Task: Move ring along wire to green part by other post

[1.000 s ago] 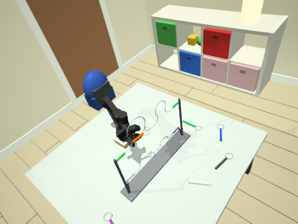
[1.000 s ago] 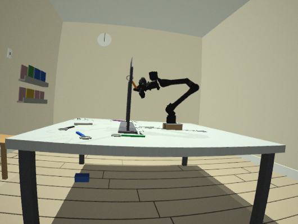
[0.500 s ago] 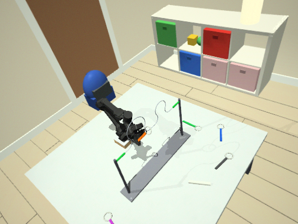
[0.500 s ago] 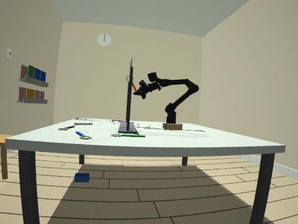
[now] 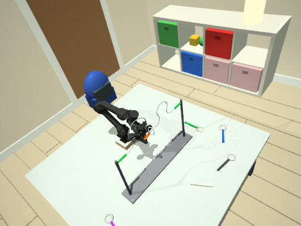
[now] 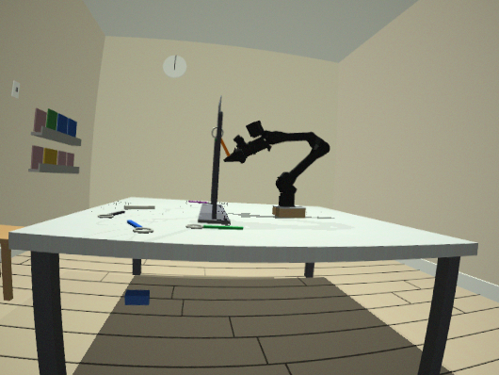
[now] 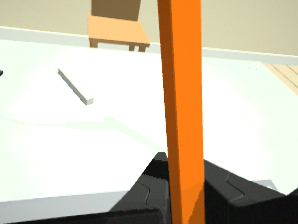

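The ring (image 5: 154, 132) (image 6: 212, 132) is around the middle stretch of the thin grey wire (image 5: 158, 116), between the tall loop and the bend near the far post (image 5: 182, 119). Whether it touches the wire is too small to tell. My gripper (image 5: 146, 139) (image 6: 227, 158) (image 7: 171, 159) is shut on the orange handle (image 5: 147, 136) (image 6: 225, 147) (image 7: 186, 100), which slants up from the fingers to the ring. The far green part (image 5: 177, 105) and near green part (image 5: 122, 158) adjoin their posts. The ring is out of the wrist view.
The near post (image 5: 123, 177) and far post stand on a grey base (image 5: 159, 164). Rings with green (image 5: 191, 125), blue (image 5: 223, 136), dark (image 5: 223, 164) and magenta (image 5: 112, 224) handles lie on the table, with a pale bar (image 5: 201, 185) (image 7: 75, 87). The wire's tall loop passes close to the arm in the top view.
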Available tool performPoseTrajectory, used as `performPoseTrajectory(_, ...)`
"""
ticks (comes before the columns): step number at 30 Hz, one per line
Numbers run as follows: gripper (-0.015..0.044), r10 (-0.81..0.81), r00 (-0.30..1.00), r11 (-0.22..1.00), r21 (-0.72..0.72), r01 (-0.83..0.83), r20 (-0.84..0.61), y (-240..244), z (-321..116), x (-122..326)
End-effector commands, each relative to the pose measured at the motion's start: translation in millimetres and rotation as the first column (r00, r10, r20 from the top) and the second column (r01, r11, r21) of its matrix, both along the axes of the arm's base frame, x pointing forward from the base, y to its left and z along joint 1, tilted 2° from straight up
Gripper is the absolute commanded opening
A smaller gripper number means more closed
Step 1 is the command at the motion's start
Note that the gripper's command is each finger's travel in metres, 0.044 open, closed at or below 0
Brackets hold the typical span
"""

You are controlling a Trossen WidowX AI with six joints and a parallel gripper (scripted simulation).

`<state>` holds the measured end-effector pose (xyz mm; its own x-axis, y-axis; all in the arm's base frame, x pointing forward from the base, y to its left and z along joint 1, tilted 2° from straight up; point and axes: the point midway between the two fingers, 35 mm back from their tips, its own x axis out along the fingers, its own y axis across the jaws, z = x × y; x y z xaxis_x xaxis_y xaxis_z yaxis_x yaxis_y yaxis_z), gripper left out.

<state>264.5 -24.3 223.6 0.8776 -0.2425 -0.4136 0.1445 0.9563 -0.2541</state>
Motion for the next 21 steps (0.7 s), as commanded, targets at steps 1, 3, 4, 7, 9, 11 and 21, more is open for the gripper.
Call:
performPoseTrajectory(1, -0.0150, -0.003, 1.000, 0.997, 0.075, 0.002, 0.006, 12.1, 0.5, 0.7)
performPoseTrajectory(3, -0.0150, -0.001, 1.000, 0.995, 0.099, 0.001, 0.007, 16.6, 0.1, 0.8)
performPoseTrajectory(4, -0.0150, -0.001, 1.000, 0.994, 0.110, 0.000, 0.007, 18.8, 0.0, 0.9)
performPoseTrajectory(7, -0.0150, 0.000, 1.000, 0.991, 0.136, -0.002, 0.008, 24.6, -0.2, 1.1)
performPoseTrajectory(9, -0.0150, 0.001, 1.000, 0.988, 0.152, -0.002, 0.009, 28.2, -0.3, 1.2)
performPoseTrajectory(11, -0.0150, 0.002, 1.000, 0.987, 0.163, -0.003, 0.009, 31.5, -0.4, 1.3)
performPoseTrajectory(21, -0.0150, 0.004, 1.000, 0.980, 0.201, -0.006, 0.011, 45.5, -0.5, 1.7)
